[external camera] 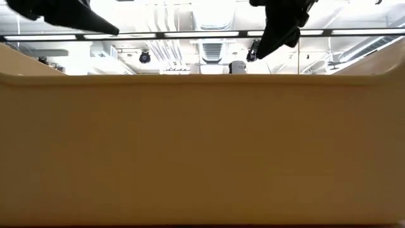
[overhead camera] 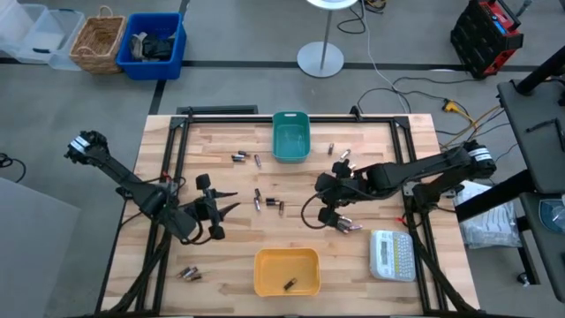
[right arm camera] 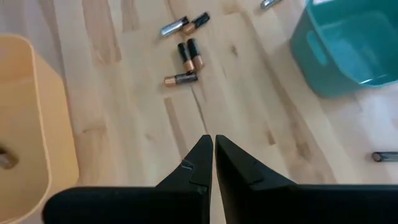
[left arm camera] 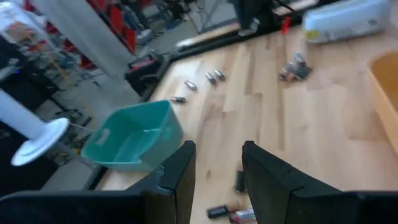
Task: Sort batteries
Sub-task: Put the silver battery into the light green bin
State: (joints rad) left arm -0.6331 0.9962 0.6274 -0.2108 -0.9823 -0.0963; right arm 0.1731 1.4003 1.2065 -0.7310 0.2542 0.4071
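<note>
Small cylindrical batteries lie scattered on the wooden table: a cluster at the centre (overhead camera: pixel 265 201), a pair near the teal bin (overhead camera: pixel 247 159), two right of it (overhead camera: pixel 338 152), some at the near left (overhead camera: pixel 188 274), some by the right arm (overhead camera: pixel 344 227). One battery (overhead camera: pixel 289 284) lies in the yellow bin (overhead camera: pixel 286 258). My left gripper (overhead camera: pixel 231 200) is open above the table, left of the centre cluster, its fingers (left arm camera: pixel 186 168) apart with nothing between. My right gripper (right arm camera: pixel 213 142) hovers right of that cluster (right arm camera: pixel 186 59), shut and holding nothing.
The teal bin (overhead camera: pixel 291 137) stands at the far middle and the yellow bin at the near middle; its wall (external camera: pixel 202 152) fills the low view. A white label maker (overhead camera: pixel 393 254) lies at the near right. Bare wood lies between the bins and at the left.
</note>
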